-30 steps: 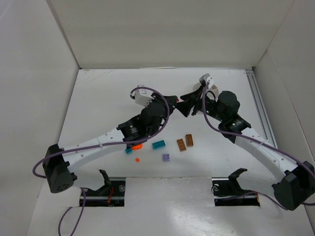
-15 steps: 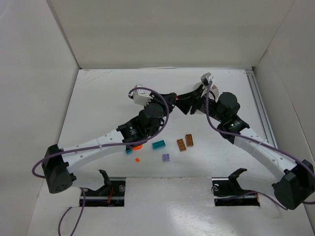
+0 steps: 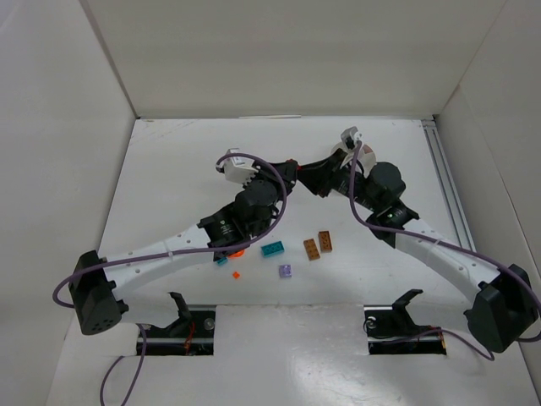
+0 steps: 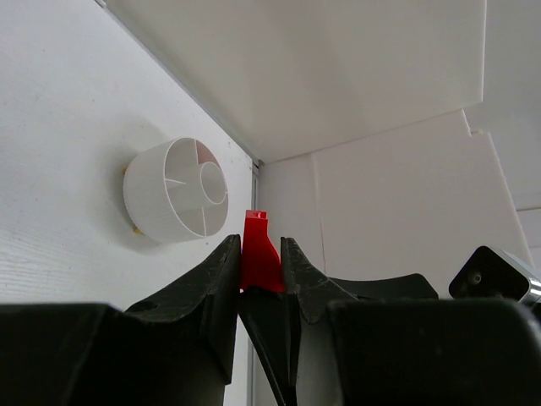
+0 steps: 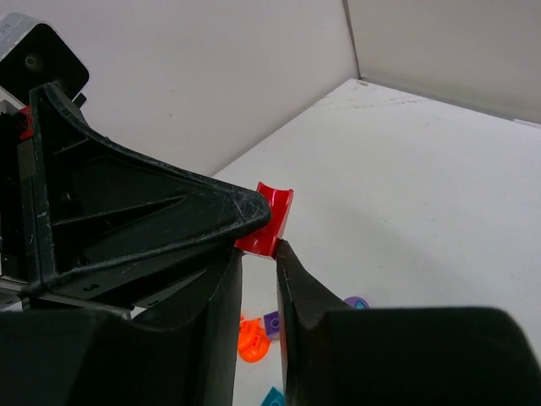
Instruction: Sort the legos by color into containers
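My left gripper (image 4: 260, 254) is shut on a small red brick (image 4: 256, 254) and holds it up in the air. My right gripper (image 5: 256, 254) meets it tip to tip, and its jaws stand closed on the same red brick's (image 5: 269, 218) lower edge. In the top view the two grippers touch at mid table, the left gripper (image 3: 293, 173) beside the right gripper (image 3: 314, 178). The white wedge dish (image 4: 173, 201) lies on the table beyond the left fingers. It is mostly hidden under the right wrist in the top view.
Loose bricks lie nearer the arm bases: a teal brick (image 3: 272, 249), two brown bricks (image 3: 312, 249), a purple brick (image 3: 286, 271), an orange piece (image 3: 235, 251) and an orange bit (image 3: 237, 275). White walls enclose the table on three sides.
My right gripper has closed on the red brick at the left gripper's tips. The left gripper has shifted slightly back with the red brick.
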### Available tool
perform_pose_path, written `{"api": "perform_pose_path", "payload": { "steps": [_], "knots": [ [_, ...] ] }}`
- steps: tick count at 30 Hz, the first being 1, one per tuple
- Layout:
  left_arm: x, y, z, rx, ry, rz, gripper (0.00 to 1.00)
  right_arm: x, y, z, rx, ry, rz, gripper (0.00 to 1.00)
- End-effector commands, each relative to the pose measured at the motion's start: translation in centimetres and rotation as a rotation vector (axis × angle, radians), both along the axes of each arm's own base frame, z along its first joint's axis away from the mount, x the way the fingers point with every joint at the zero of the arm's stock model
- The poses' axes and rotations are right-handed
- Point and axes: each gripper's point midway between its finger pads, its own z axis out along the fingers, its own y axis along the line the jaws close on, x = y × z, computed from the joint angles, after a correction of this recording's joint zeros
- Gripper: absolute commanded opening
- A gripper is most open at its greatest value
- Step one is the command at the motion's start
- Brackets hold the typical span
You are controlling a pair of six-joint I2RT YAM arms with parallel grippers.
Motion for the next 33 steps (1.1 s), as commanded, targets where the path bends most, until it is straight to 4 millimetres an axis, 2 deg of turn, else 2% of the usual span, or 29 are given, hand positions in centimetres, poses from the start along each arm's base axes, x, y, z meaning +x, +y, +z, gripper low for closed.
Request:
{"api": "perform_pose_path", "payload": {
  "steps": [1,5,8,12,14,15,17,18,19,20,21,23,24,26,29,30,33],
  "knots": [
    [-3.4,-3.4,-0.1,-0.035,0.014,-0.205,0.00,0.5,0.1,3.8,0.106,-0.114,-0.037,0.17],
    [-3.5,-3.5,-0.4,-0.027,0.020,-0.214,0.02,0.6,0.3,3.5,0.099,-0.107,-0.028,0.09],
    [-3.5,-3.5,-0.6,-0.019,0.025,-0.214,0.09,0.4,0.4,3.0,0.092,-0.101,-0.019,0.00],
    [-3.5,-3.5,-0.1,-0.020,0.016,-0.215,0.16,0.1,0.6,2.9,0.088,-0.103,0.002,0.00],
    [-3.5,-3.5,-0.4,0.000,0.018,-0.216,0.18,-0.1,0.6,1.8,0.061,-0.077,0.027,0.00],
    [-3.4,-3.4,0.1,-0.008,0.011,-0.207,0.21,-0.2,0.7,1.5,0.047,-0.076,0.037,0.00],
    [-3.3,-3.1,-0.5,0.017,0.025,-0.194,0.32,-0.4,0.7,0.3,0.009,-0.048,0.060,0.00],
    [-3.2,-2.9,-0.5,0.018,0.024,-0.184,0.34,-0.4,0.7,-0.6,-0.010,-0.040,0.058,0.00],
    [-3.2,-2.9,-0.6,0.028,0.020,-0.185,0.35,-0.5,0.8,-0.6,-0.017,-0.049,0.065,0.00],
    [-3.2,-2.9,0.0,0.019,0.014,-0.185,0.42,-0.5,0.7,-1.4,-0.029,-0.030,0.066,0.00],
    [-3.2,-2.9,-0.1,0.030,0.010,-0.186,0.44,-0.9,0.7,-1.0,-0.024,-0.040,0.075,0.00],
    [-3.1,-2.7,-0.1,0.044,0.017,-0.177,0.47,-0.8,0.3,-1.4,-0.035,-0.037,0.065,0.00],
    [-3.1,-2.7,0.2,0.043,0.017,-0.177,0.54,-1.0,0.1,-1.3,-0.041,-0.043,0.064,0.00],
    [-3.1,-2.8,-0.5,0.072,0.034,-0.177,0.57,-0.6,-0.7,-1.2,-0.059,-0.060,0.047,0.00],
    [-2.6,-2.7,-1.2,0.088,0.062,-0.189,0.63,-0.5,-2.4,-1.4,-0.093,-0.063,0.012,0.00],
    [-2.6,-2.7,-2.0,0.101,0.080,-0.213,0.65,-0.4,-2.9,-1.3,-0.095,-0.060,-0.001,0.00],
    [-2.0,-1.6,-2.7,0.101,0.099,-0.200,0.73,0.3,-5.1,-1.6,-0.134,-0.073,-0.061,0.00]
  ]
}}
